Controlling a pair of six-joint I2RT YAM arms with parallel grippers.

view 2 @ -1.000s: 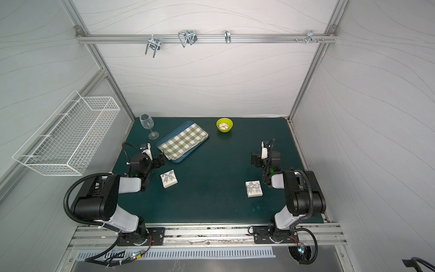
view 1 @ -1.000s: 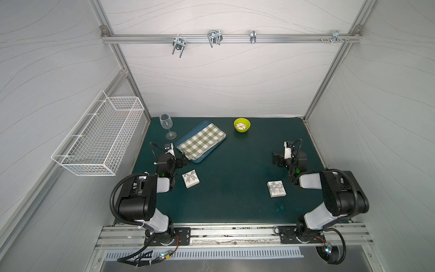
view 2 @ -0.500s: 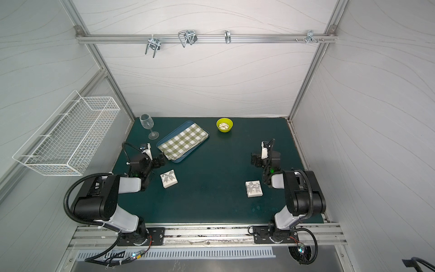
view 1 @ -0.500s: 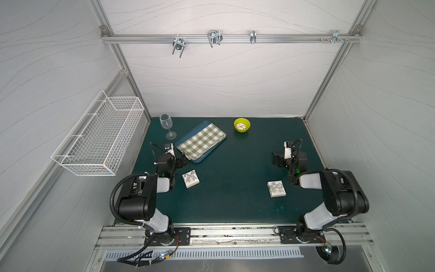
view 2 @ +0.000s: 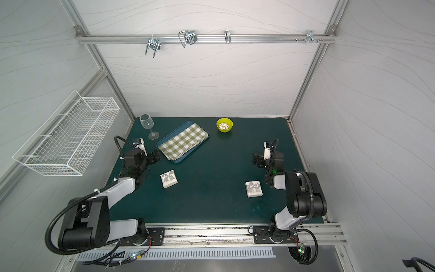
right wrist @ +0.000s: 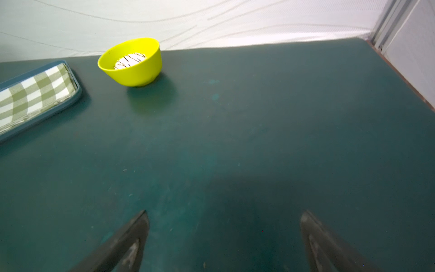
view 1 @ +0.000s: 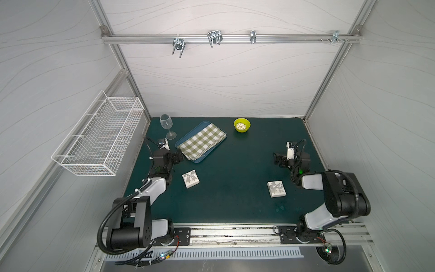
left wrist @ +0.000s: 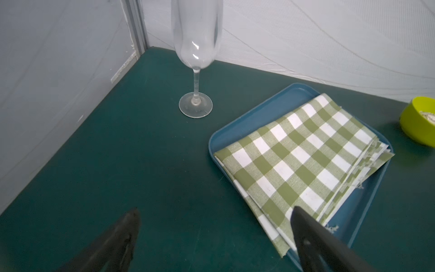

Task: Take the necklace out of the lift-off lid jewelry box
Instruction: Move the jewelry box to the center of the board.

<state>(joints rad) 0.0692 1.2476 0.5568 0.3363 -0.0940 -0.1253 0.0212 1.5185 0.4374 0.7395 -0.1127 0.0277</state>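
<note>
Sitting nearest, the left box [view 1: 190, 179] and right box [view 1: 276, 188] are both lidded, the necklace hidden; which holds it I cannot tell. Beyond, left gripper [left wrist: 215, 210] and right gripper [right wrist: 224, 213] gape wide, gripping nothing. Farther, a tray [left wrist: 270, 110] holds checked cloth [left wrist: 303, 160], a yellow bowl [right wrist: 136, 73] holds a striped white piece [right wrist: 130, 60], and a wine glass [left wrist: 196, 35] stands upright.

Both arms are the same build, left arm [view 1: 154, 188] and right arm [view 1: 312, 182]: white shells, chunky black joints; ribbed black hose [view 1: 101, 232] looping off the left shoulder; green light [view 1: 300, 171] on the right wrist; left gripper [left wrist: 215, 209] and right gripper [right wrist: 224, 212] have dark pointed fingers [right wrist: 131, 247], kinda scuffed
</note>
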